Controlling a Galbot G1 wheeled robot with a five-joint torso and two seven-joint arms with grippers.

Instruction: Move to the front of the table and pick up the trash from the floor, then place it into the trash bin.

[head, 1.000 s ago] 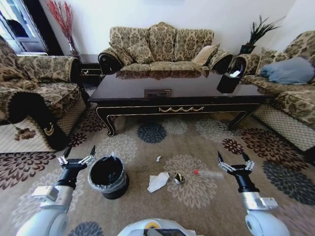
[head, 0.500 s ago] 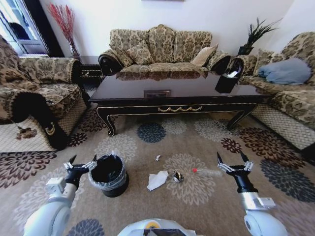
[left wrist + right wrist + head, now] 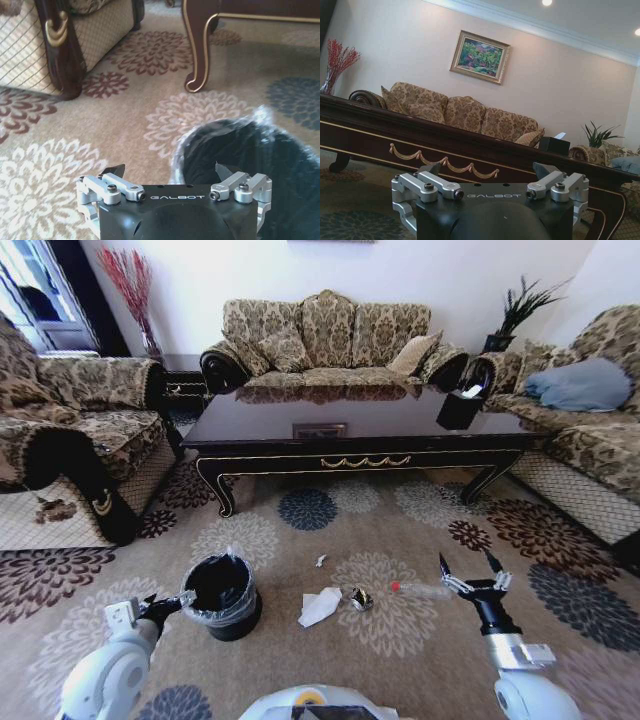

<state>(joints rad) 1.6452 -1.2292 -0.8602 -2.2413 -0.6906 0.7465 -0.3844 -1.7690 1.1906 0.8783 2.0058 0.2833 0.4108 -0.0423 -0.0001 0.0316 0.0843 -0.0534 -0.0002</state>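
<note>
Head view puts my left gripper (image 3: 168,603) low at my left side, fingers spread and holding nothing — its tips sit just beside the rim of the trash bin (image 3: 222,597). My right gripper (image 3: 466,574) hovers with fingers apart, also unloaded, just to the right of the clear red-capped bottle (image 3: 420,590). Between my two grippers lie the crumpled white tissue (image 3: 320,607) and the shiny wrapper (image 3: 362,599) on the carpet, with a tiny white scrap (image 3: 321,561) farther ahead — toward the table (image 3: 360,445).
</note>
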